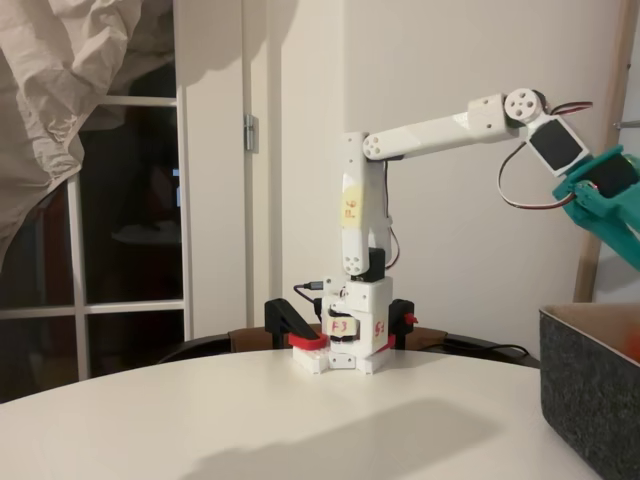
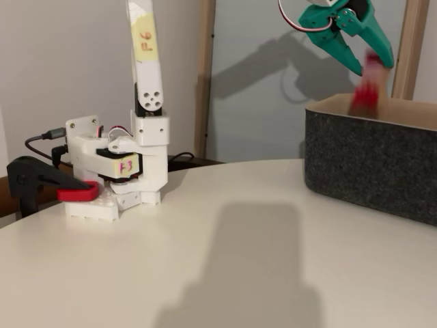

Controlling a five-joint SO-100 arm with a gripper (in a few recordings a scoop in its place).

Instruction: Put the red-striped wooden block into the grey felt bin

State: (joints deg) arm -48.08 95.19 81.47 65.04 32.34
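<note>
A: Where's the gripper (image 2: 372,58)?

B: Up high, above the near wall of the bin (image 2: 369,154). Teal fingers point down and to the right in that fixed view.

A: And the block (image 2: 365,85)?

B: Red blur just below the fingertips, right over the bin's rim, in front of the pale lining. Looks like it's dropping, so I'd say it's already out of the fingers. Jaws look parted w/ nothing between them.

A: Sure abt that?

B: Not 100%. Blur is heavy. The top of the smear sits close to one fingertip, may be touching it. In the other fixed view the gripper (image 1: 610,200) runs off the right edge, so no help on the tips. There's an orange-red bit at the bin's (image 1: 590,385) far right edge there, too small to call.

A: What could go wrong?

B: Main risk: block is near the wall closest to the arm, not over the middle. If it clips the rim it could tip outward onto the table (image 2: 205,260). Felt is soft, so a bounce is prob small, but a tumble off the edge is possible.

A: Anything else?

B: If it's snagged on a fingertip, it swings and lands off line. Also fingers sit low-ish over the rim; pulling back toward the base (image 2: 116,181) w/o lifting could drag the wall.
</note>
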